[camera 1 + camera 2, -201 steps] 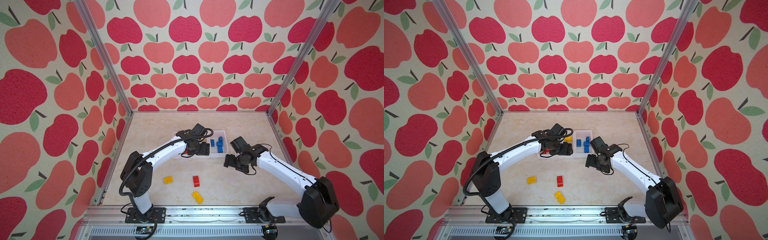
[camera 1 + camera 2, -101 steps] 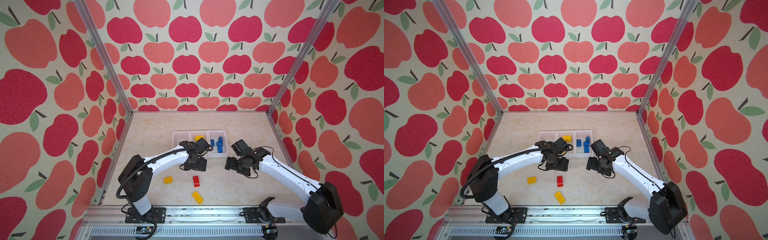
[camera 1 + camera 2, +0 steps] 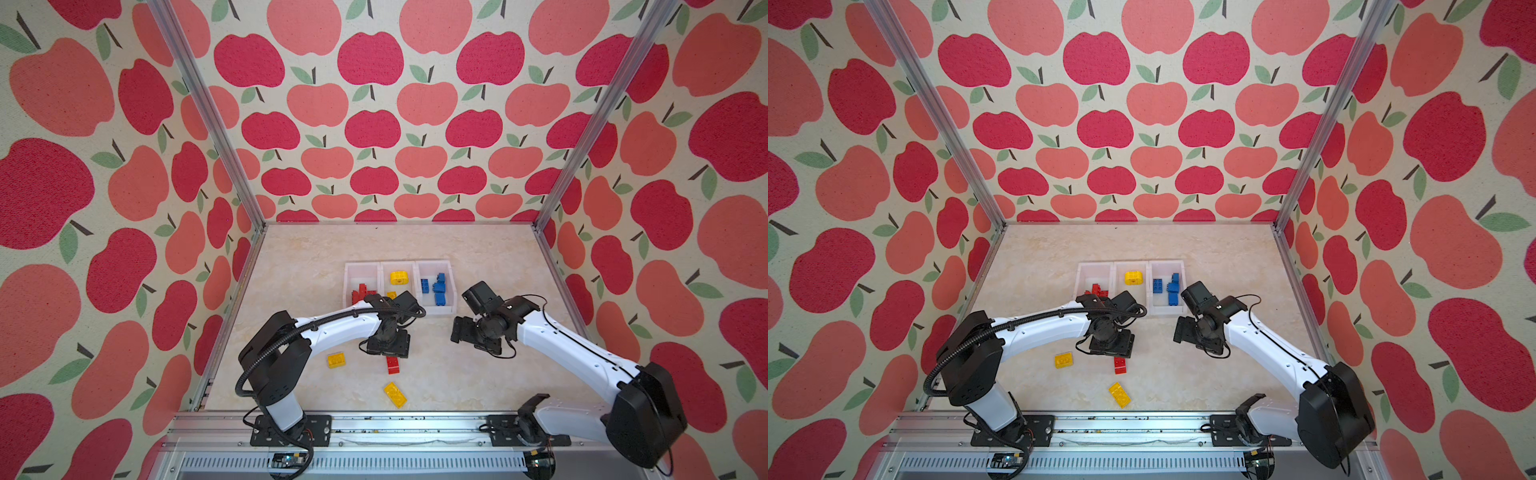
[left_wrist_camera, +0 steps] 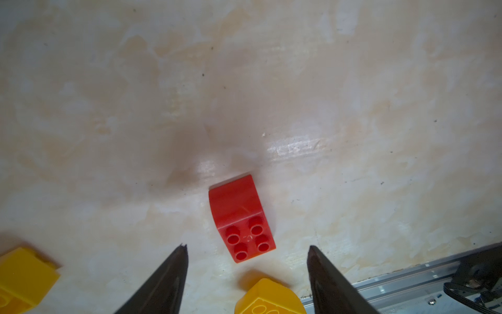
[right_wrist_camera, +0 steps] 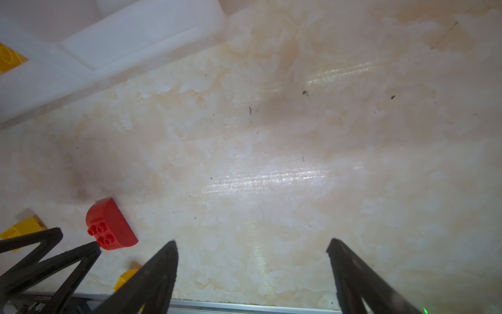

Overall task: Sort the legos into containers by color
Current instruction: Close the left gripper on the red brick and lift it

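Three joined white containers (image 3: 398, 263) stand in a row mid-table: red legos (image 3: 360, 291) in the left bin, yellow (image 3: 399, 277) in the middle, blue (image 3: 436, 286) in the right. On the table in front lie a red brick (image 3: 392, 365) with a rounded end and two yellow bricks (image 3: 336, 360) (image 3: 395, 394). My left gripper (image 3: 390, 353) hangs open directly over the red brick (image 4: 240, 217), which lies just ahead of the fingertips, apart from both. My right gripper (image 3: 459, 330) is open over bare table, right of the red brick (image 5: 110, 228).
Aluminium frame posts and apple-patterned walls close in the table on three sides. A metal rail (image 3: 374, 417) runs along the front edge, close to the nearer yellow brick. The containers' white wall (image 5: 135, 40) shows in the right wrist view.
The left arm drew back from the containers toward the front and now hangs over the red brick, its jaws somewhat narrower. The right arm shifted only slightly.
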Motion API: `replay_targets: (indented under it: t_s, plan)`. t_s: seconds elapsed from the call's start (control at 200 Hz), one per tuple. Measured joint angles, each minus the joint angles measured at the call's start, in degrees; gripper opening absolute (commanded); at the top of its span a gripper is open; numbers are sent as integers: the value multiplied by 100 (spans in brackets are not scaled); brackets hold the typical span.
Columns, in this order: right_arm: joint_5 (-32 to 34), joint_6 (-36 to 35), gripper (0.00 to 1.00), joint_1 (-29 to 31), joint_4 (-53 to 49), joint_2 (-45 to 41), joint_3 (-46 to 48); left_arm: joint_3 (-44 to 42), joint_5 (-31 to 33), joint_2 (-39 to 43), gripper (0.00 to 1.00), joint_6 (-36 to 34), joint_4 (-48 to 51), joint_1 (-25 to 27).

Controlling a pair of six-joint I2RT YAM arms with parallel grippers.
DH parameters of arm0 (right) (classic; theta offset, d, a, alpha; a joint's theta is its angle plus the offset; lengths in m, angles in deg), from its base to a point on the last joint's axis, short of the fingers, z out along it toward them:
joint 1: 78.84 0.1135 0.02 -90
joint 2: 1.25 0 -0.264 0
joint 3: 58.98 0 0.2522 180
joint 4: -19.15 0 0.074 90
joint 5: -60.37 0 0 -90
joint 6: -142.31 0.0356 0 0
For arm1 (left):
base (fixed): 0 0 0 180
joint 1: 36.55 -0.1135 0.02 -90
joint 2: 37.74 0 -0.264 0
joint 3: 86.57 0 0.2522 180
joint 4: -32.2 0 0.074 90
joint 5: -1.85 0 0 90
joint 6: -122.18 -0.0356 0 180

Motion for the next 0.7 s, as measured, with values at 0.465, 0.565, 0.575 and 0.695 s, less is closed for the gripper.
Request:
replay_targets:
  t_s: [0.465,0.565,0.575,0.695]
  plan:
    - [-2,-4,89,0,70,72,35,-179,-129,-385,56,302,-391,144]
    - [0,-4,89,0,70,72,52,-179,-127,-481,53,299,-417,160]
    - [0,-4,89,0,68,72,52,-179,-127,-487,53,302,-415,162]
    - [0,-4,89,0,68,72,55,-157,-105,-549,47,299,-391,168]
